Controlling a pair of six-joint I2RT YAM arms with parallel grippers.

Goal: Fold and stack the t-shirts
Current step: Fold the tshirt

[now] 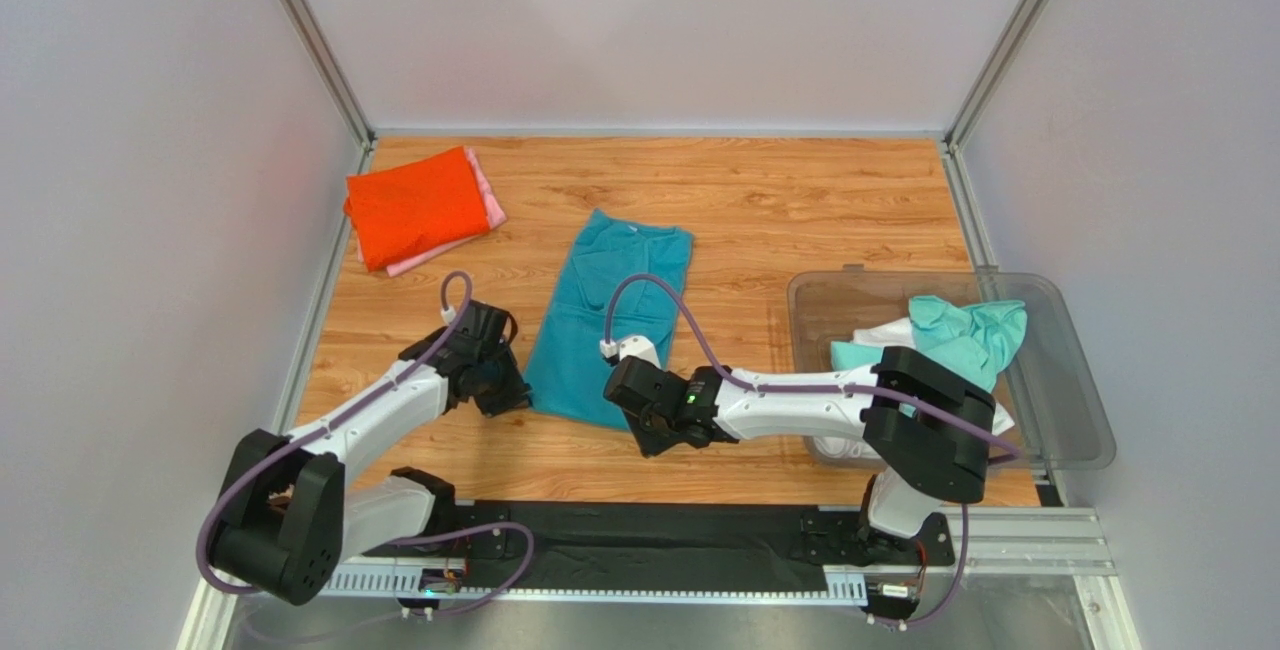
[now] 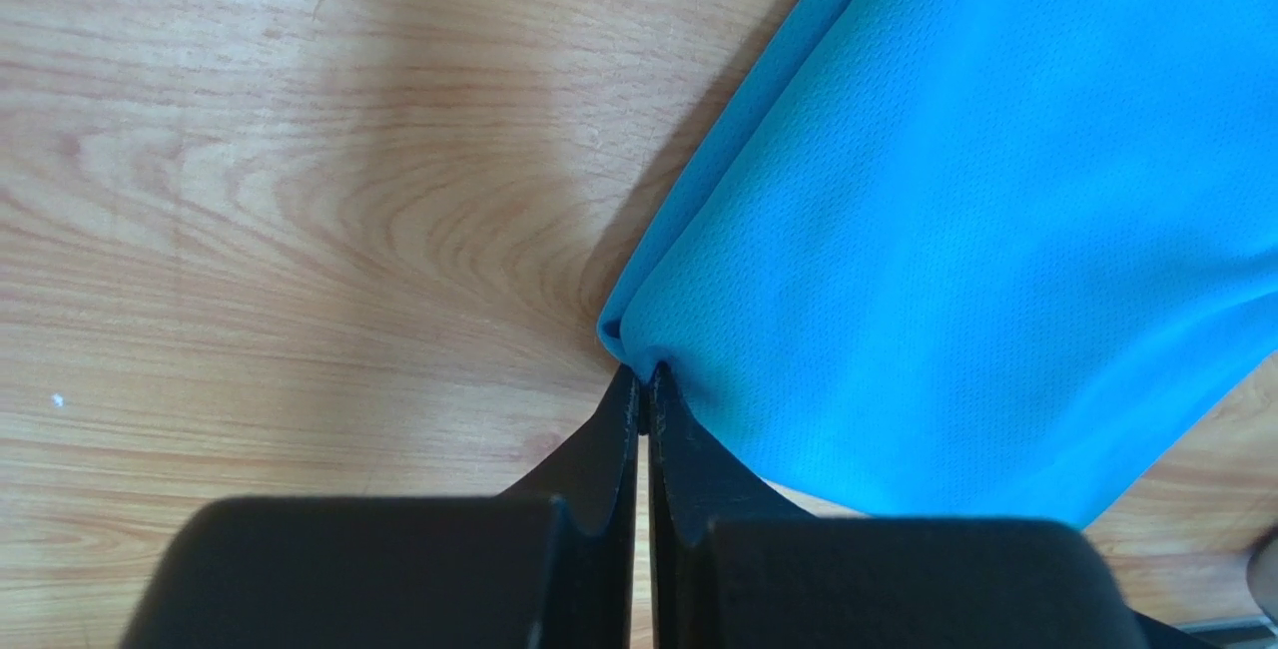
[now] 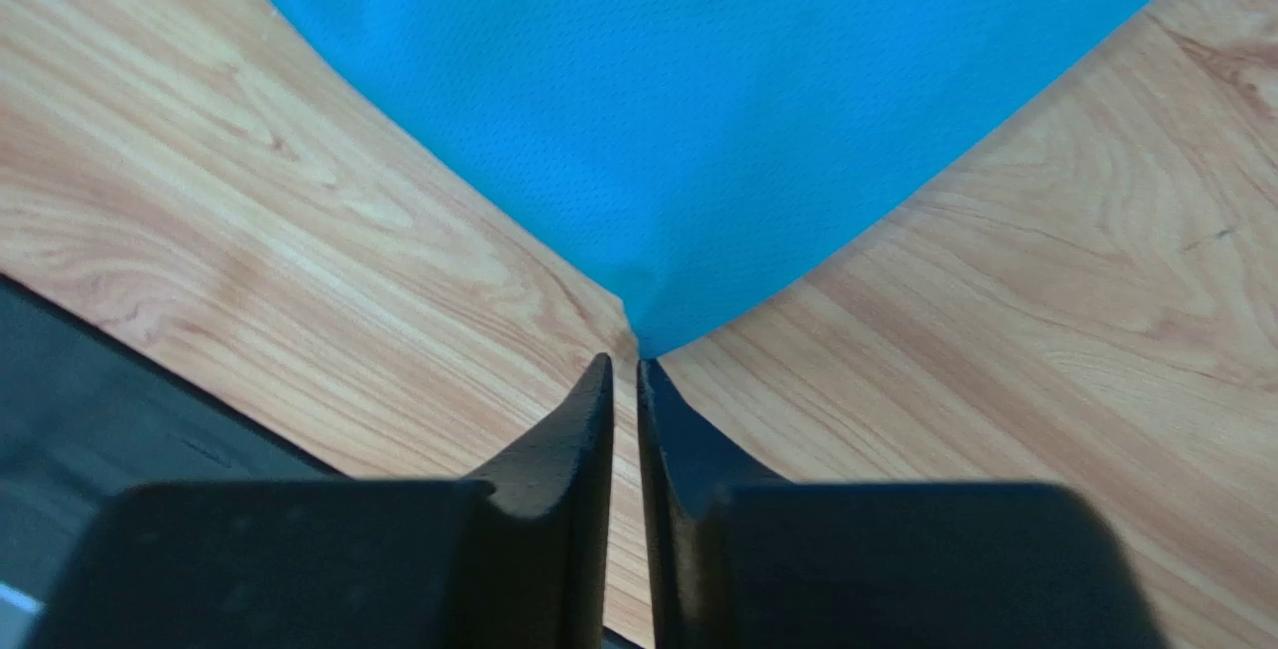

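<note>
The teal t-shirt (image 1: 616,313) lies folded lengthwise in a long strip in the middle of the table. My left gripper (image 1: 507,380) is at its near left corner. In the left wrist view the jaws (image 2: 647,375) are shut and pinch that corner of the teal cloth (image 2: 960,230). My right gripper (image 1: 639,413) is at the near right corner. In the right wrist view its jaws (image 3: 627,362) are closed to a thin gap, and the pointed corner of the teal cloth (image 3: 705,95) meets the fingertips. An orange-red t-shirt (image 1: 413,205) lies folded on a pink one (image 1: 484,200) at the back left.
A clear plastic bin (image 1: 1082,410) stands at the right with a mint-green t-shirt (image 1: 969,332) and a white one (image 1: 887,338) loose in it. The right arm reaches left across the front of the bin. A black mounting rail (image 1: 661,538) runs along the near edge. Walls enclose the table.
</note>
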